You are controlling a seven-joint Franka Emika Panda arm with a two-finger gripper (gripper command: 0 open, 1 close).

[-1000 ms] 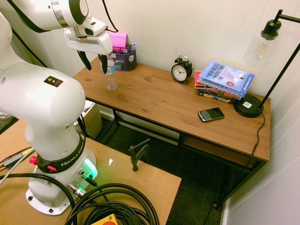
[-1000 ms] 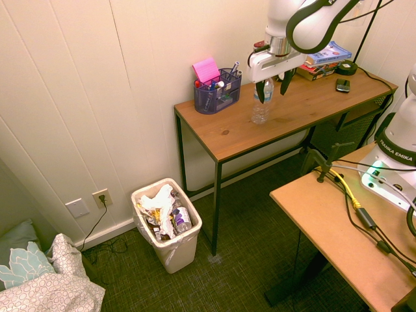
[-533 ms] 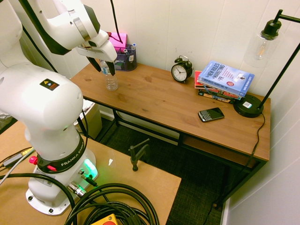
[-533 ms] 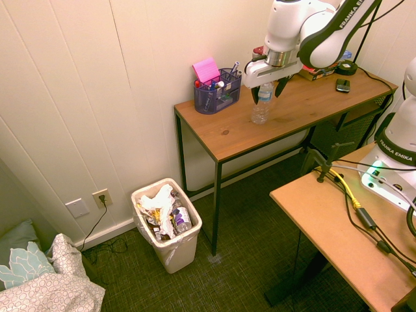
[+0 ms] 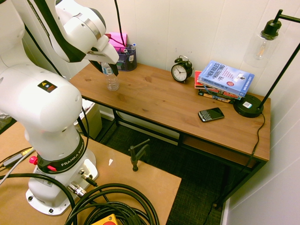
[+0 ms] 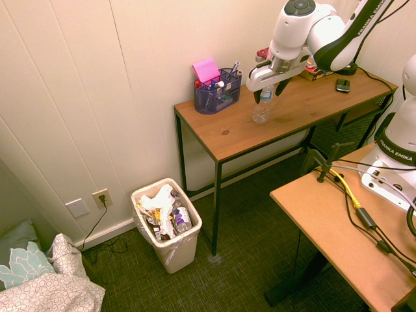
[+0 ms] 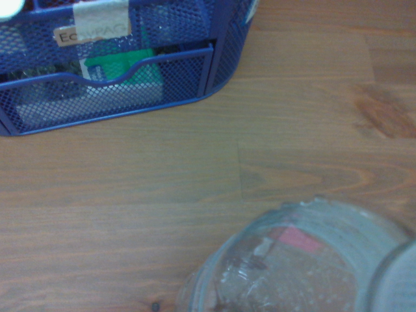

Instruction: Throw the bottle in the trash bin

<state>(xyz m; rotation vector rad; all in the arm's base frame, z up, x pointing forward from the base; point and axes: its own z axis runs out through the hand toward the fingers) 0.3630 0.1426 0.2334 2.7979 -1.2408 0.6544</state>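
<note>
The cap and shoulder of the clear plastic water bottle [image 6: 262,112] are hidden behind the gripper [image 6: 270,95] in both exterior views. In the wrist view only part of the bottle is seen, blurred and cut off at the picture's edge. In the first exterior view most of the trash bin [image 5: 92,120] is covered by the arm [image 5: 44,105] and the desk [image 5: 154,101], while in the second its whole open top is shown, with crumpled white paper [image 6: 158,203] and a discarded bottle [image 6: 182,220] inside. The stack of books [image 5: 225,80] is partly blocked by the arm in the second exterior view.

A blue mesh pen organiser [image 6: 217,96], by which pink sticky notes [image 6: 207,69] are held up, is placed near the bottle, on the wall side of the desk. Farther along, an alarm clock [image 5: 181,70], the books, a phone [image 5: 211,114] and a black lamp [image 5: 248,105] are set out. The bin is stood on the floor beside the desk's end.

The bottle is stood upright on the desk, its upper part between the jaws, which are held wide apart. Whether it is touched by either finger cannot be told.
</note>
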